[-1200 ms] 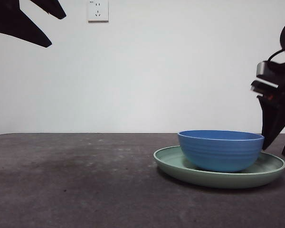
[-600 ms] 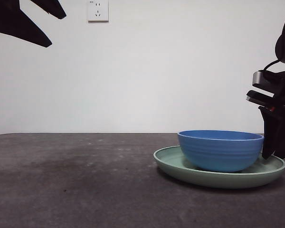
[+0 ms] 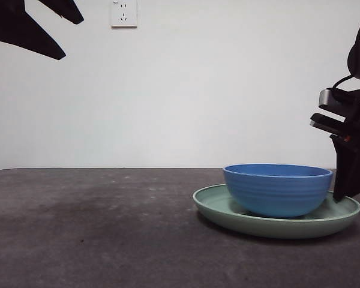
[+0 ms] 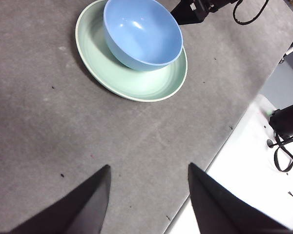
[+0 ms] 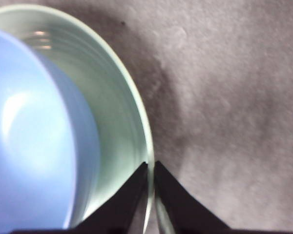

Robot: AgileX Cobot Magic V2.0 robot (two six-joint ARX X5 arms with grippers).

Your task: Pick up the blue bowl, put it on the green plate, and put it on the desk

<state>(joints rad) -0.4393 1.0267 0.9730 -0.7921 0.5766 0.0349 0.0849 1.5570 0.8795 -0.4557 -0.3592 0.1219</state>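
Blue bowl point(image 3: 278, 189) sat inside green plate point(image 3: 276, 217), on the side nearest the right claw; plate rested flat on table point(image 3: 96, 228). Right claw point(image 5: 151, 168) was at the plate's rim, jaws nearly closed w/ the rim edge between them; appeared pinched on the plate, not the bowl. Left claw point(image 4: 147, 170) hung well apart, jaws spread, holding nothing.

Assessment: bowl-on-plate step looked complete; step in hand was gripping the plate. Next move req. firm rim hold and level carry, else bowl may slide. Wall outlet point(image 3: 123, 13) noted, irrelevant.
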